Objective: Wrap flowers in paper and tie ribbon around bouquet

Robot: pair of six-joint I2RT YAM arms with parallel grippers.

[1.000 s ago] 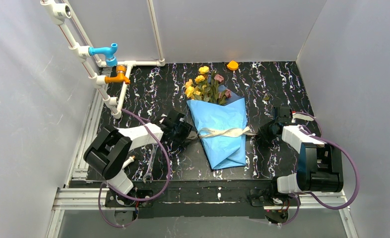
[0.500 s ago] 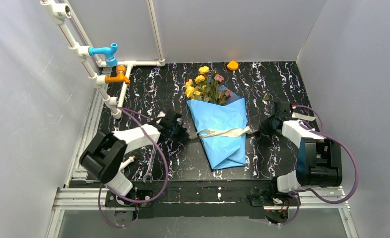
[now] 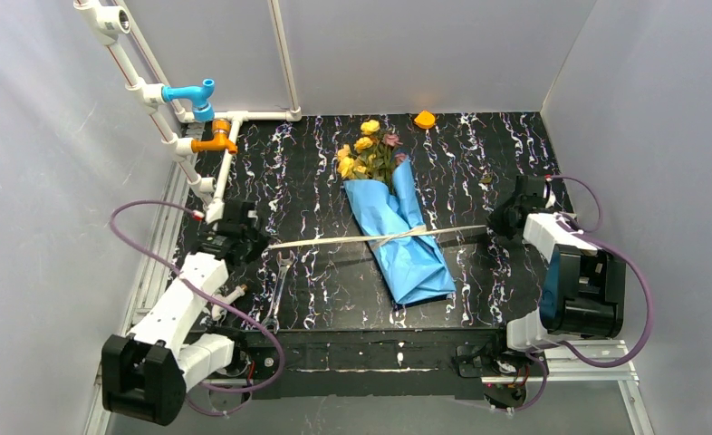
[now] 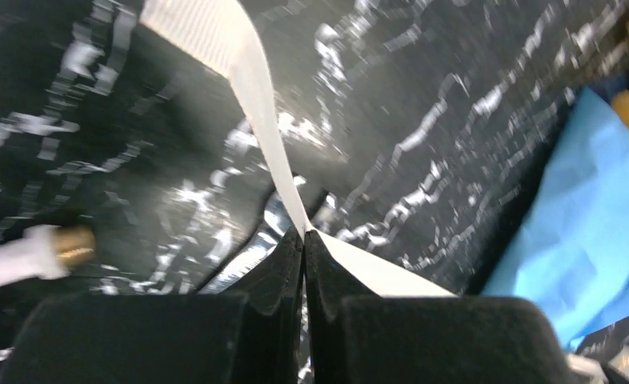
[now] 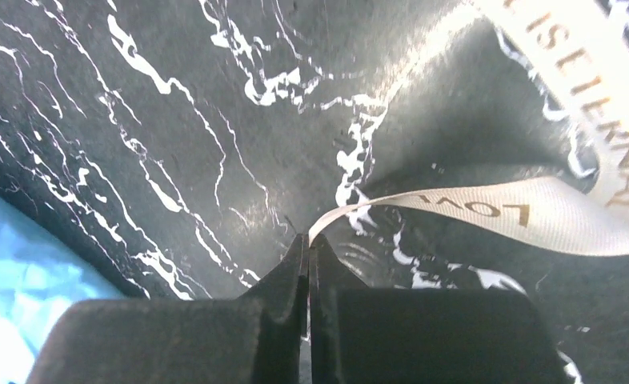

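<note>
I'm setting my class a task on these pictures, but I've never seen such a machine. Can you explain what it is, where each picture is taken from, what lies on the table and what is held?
These are two robot arms at the near edge of a black marbled table. The wide picture looks down from above; the other two come from a camera on each wrist. On it lies a bouquet: yellow and pink roses in a cone of light blue paper. A silver metal wrench and a small orange object lie apart. The left gripper and right gripper each pinch a beige fabric ribbon, stretched taut across the bouquet's middle.
</note>
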